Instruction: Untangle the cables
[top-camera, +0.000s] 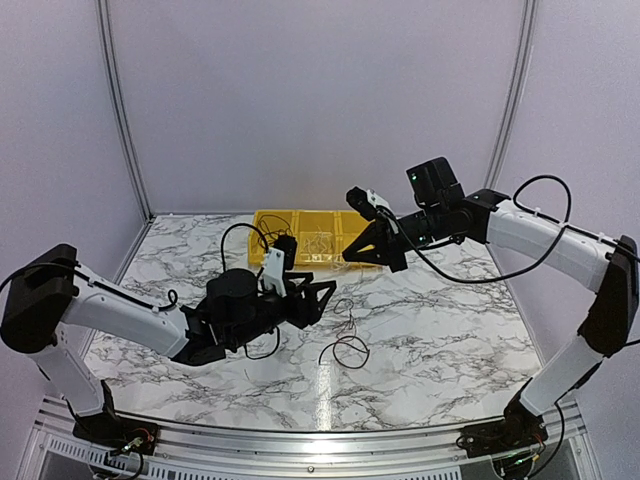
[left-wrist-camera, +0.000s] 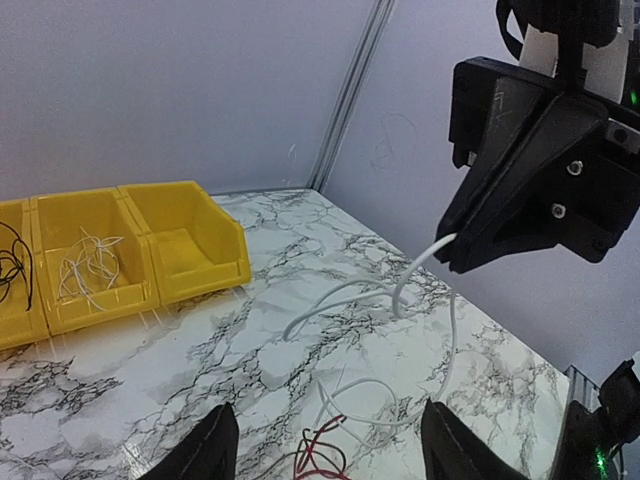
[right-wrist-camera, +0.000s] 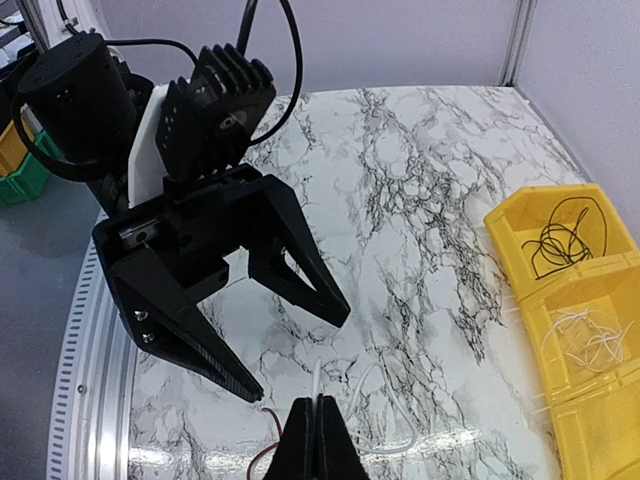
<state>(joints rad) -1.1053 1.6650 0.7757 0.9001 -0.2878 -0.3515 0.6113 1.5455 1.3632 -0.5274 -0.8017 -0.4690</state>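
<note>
Marble-print tabletop (top-camera: 450, 340) runs back to yellow bins (left-wrist-camera: 200, 240). Right gripper (right-wrist-camera: 318, 432) is clenched on the white wire (left-wrist-camera: 400, 290) and holds it aloft. From its tips the strand drops and curls toward the left gripper (left-wrist-camera: 328, 415), whose fingers are spread, grasping nothing, well above the table. Between and just beyond those fingers lie the red wire (left-wrist-camera: 322, 458) and the other cables (top-camera: 348, 350), so the left arm is nearer. Its wrist reaches forward, almost level.

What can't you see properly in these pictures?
- White cable: too thin and pale to trace, top view.
- Red cable: cut off by the bottom edge, left wrist view.
- Yellow bins: partly hidden behind left arm and right arm, top view.
</note>
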